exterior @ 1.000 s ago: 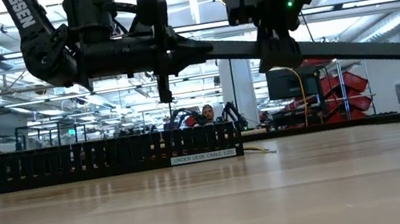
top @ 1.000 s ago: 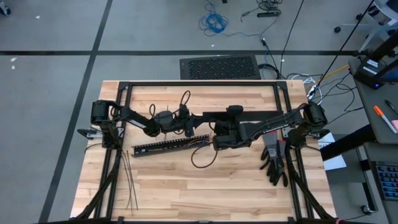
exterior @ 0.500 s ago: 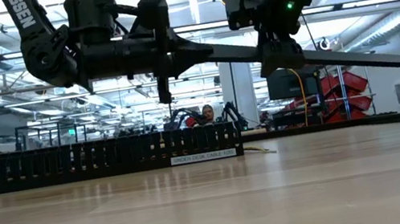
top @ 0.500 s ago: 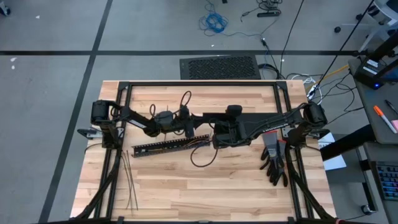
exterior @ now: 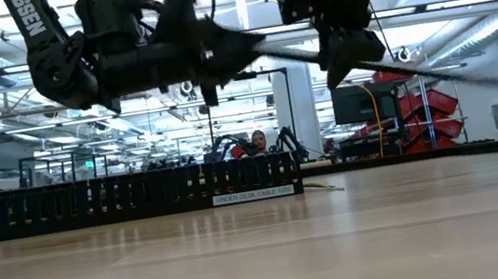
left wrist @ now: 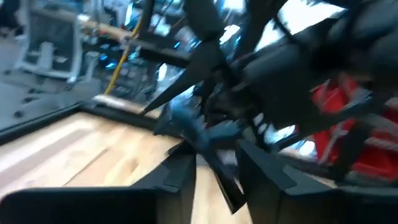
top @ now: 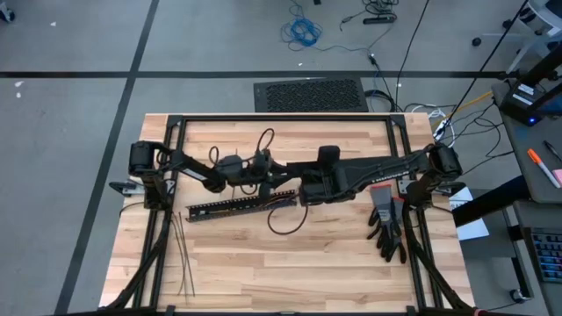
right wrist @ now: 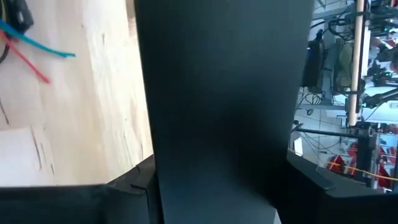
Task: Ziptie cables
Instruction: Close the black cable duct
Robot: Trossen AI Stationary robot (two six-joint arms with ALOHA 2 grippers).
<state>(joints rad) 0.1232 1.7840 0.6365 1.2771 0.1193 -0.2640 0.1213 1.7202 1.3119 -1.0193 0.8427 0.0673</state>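
A long flat black strip (exterior: 441, 72) hangs above the table. My right gripper (top: 307, 189) is shut on it. My left gripper (top: 274, 173) stands open at the strip's left end, a finger (left wrist: 177, 180) on either side. The cables (top: 283, 198) are red and blue wires (right wrist: 34, 43). They lie on the table at the right end of the black slotted duct (top: 237, 205). A black cord loop (top: 285, 226) hangs from my right gripper. The zipties (top: 180, 254) lie at the near left. My right gripper pinches the flat black strip (right wrist: 217, 93) between its two fingers (right wrist: 308, 180), which lie across its width. The fingers slant down at it from the table's right. The strip is lifted clear of the table. My left gripper: I cannot tell whether its fingers touch the strip's end.
The slotted duct (exterior: 117, 197) lies flat across the table's middle left. Black gloves (top: 386, 226) lie at the right beside the right arm's base. A black frame (top: 281, 118) runs along the table's far edge and its sides. Bare wood lies toward the near edge.
My left gripper has rolled about its own long axis and stayed in place. My right gripper has held its height and tipped. The black strip has swung with it and now shows blurred.
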